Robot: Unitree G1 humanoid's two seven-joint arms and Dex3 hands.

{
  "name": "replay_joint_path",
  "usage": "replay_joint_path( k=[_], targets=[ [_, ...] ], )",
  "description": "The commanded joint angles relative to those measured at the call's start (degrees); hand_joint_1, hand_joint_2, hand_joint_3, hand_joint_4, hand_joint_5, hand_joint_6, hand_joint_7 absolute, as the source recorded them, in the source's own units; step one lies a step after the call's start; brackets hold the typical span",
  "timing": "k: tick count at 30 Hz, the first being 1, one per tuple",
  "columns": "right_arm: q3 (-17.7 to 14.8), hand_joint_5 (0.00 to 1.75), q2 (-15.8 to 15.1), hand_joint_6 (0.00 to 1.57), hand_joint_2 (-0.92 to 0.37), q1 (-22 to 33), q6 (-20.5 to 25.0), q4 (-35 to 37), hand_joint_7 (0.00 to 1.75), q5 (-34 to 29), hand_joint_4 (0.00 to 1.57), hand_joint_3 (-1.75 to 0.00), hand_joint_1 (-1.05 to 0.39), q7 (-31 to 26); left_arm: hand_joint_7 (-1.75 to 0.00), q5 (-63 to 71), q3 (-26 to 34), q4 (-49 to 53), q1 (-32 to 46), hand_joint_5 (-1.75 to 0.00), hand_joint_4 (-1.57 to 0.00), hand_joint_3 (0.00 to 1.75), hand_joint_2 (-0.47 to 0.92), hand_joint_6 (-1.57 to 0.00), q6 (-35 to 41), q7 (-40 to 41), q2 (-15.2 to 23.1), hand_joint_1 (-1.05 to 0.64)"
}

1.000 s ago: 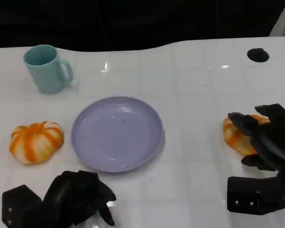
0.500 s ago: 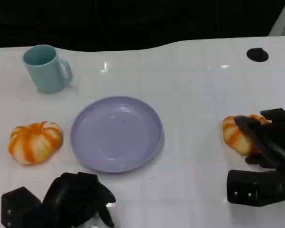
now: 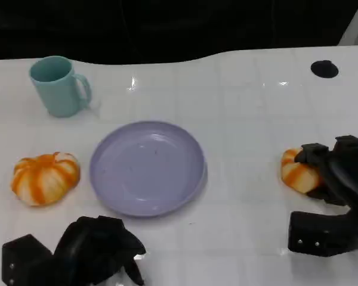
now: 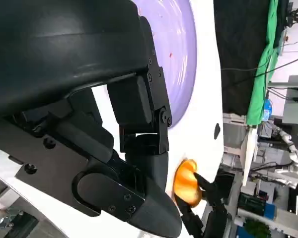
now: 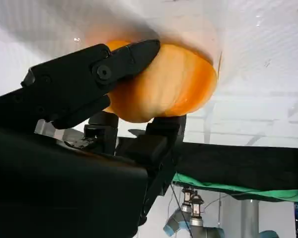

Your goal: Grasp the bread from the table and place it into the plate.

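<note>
An orange-and-white bread roll [image 3: 295, 173] lies on the white table at the right. My right hand [image 3: 337, 174] grips it, fingers wrapped over its top and far side. In the right wrist view the bread [image 5: 169, 87] is squeezed between my fingers [image 5: 89, 74] from both sides. The lilac plate [image 3: 146, 167] stands in the middle of the table with nothing on it. A second orange-striped roll [image 3: 45, 177] lies left of the plate. My left hand [image 3: 98, 247] rests at the near left edge, fingers curled in, holding nothing. The left wrist view shows the plate [image 4: 181, 54] and the gripped bread [image 4: 185, 182].
A light blue mug [image 3: 58, 85] stands at the back left. A small black round mark [image 3: 324, 68] sits at the back right of the table. Bare white tabletop lies between the plate and my right hand.
My right hand's fingers have closed down over the right roll, covering more of it. The left hand, plate, mug and left roll have stayed put.
</note>
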Motion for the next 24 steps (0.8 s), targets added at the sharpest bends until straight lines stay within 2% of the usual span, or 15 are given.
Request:
replay_joint_path(
  k=[1, 2, 3, 4, 6, 11, 14, 18, 24],
  targets=[
    [0.51, 1.75, -0.77, 0.60, -0.91, 0.26, -1.41, 0.79, 1.74, 0.98, 0.84, -0.20, -0.19, -1.95, -0.49, 0.04, 0.06, -0.58, 0.14, -0.92, -1.51, 0.00, 0.80, -1.57, 0.56, 0.66, 0.51, -1.05],
    [0.48, 1.75, -0.82, 0.60, -0.91, 0.33, -1.58, 0.42, 1.74, 0.99, 0.84, -0.21, -0.20, -2.93, -0.49, -0.01, 0.04, -0.80, 0.23, -0.92, -1.51, 0.00, 0.79, -1.57, 0.83, 0.67, 0.50, -1.05],
    [0.43, 1.75, -0.86, 0.60, -0.83, 0.38, -1.80, 0.14, 1.74, 1.01, 0.85, -0.35, -0.19, -3.75, -0.49, -0.02, 0.01, -1.04, 0.32, -0.92, -1.51, 0.00, 0.79, -1.57, 1.08, 0.72, 0.49, -1.05],
    [0.28, 1.75, -0.86, 0.61, -0.67, 0.41, -2.32, -0.10, 1.75, 1.18, 0.85, -0.64, -0.18, -4.71, -0.49, 0.07, 0.00, -1.21, 0.40, -0.92, -1.51, 0.00, 0.79, -1.57, 1.13, 0.83, 0.47, -1.05],
    [0.09, 1.75, -0.84, 0.63, -0.55, 0.34, -2.83, -0.57, 1.75, 1.36, 0.86, -0.84, -0.17, -5.86, -0.49, 0.26, 0.02, -1.32, 0.47, -0.92, -1.51, 0.00, 0.79, -1.57, 0.94, 0.99, 0.45, -1.05],
    [-0.16, 1.75, -0.71, 0.66, -0.45, 0.59, -2.41, -4.02, 1.75, 1.37, 0.90, -0.98, -0.17, -7.32, -0.48, -0.08, 0.08, -0.97, 0.34, -0.92, -1.50, 0.00, 0.79, -1.57, 0.71, 0.35, 0.45, -1.05],
    [-0.63, 1.75, -0.87, 0.68, -0.44, 1.35, -3.04, -7.08, 1.75, 2.03, 0.92, -1.05, -0.19, -6.83, -0.47, 0.11, -0.01, -0.83, 0.21, -0.92, -1.50, 0.00, 0.79, -1.57, 0.73, 0.52, 0.39, -1.05],
    [-1.00, 1.75, -1.54, 0.71, -0.37, 2.80, -7.62, -11.29, 1.75, 3.15, 0.95, -1.16, -0.15, -8.08, -0.48, 0.61, -0.15, -0.96, 0.39, -0.92, -1.50, 0.00, 0.79, -1.57, 0.48, 0.95, 0.32, -1.05],
    [-1.62, 1.75, -0.84, 0.76, -0.35, 4.97, -8.70, -19.06, 1.75, 3.60, 0.98, -1.32, -0.15, -5.85, -0.48, 0.70, -0.20, -1.36, 0.68, -0.92, -1.50, 0.01, 0.80, -1.57, 0.47, 1.11, 0.49, -1.05]
  ],
)
